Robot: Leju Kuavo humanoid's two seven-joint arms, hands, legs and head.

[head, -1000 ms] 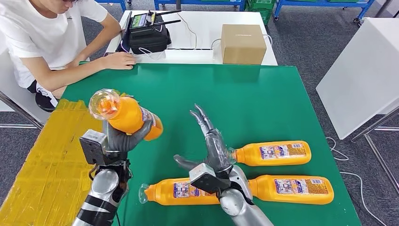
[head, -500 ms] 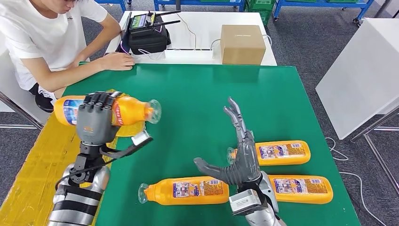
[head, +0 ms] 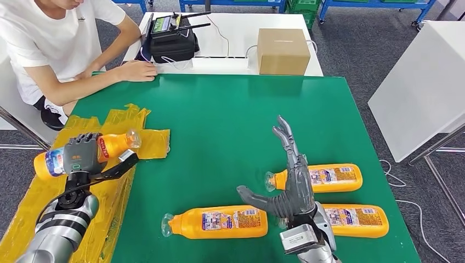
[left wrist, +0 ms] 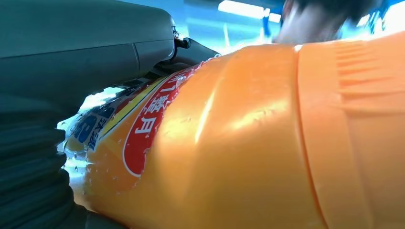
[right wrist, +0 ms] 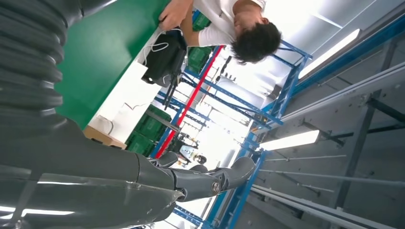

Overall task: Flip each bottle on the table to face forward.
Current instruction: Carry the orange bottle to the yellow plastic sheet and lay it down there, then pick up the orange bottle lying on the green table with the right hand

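My left hand is wrapped around an orange drink bottle, holding it on its side above the yellow plastic sheet at the left edge of the green worktop, cap pointing toward the worktop's middle. In the left wrist view the bottle's label faces the camera. My right hand is empty, fingers spread and raised over the worktop's near side. Three more orange bottles lie flat there: one to the left of that hand, two to its right. A person's hand rests on the worktop's far left corner.
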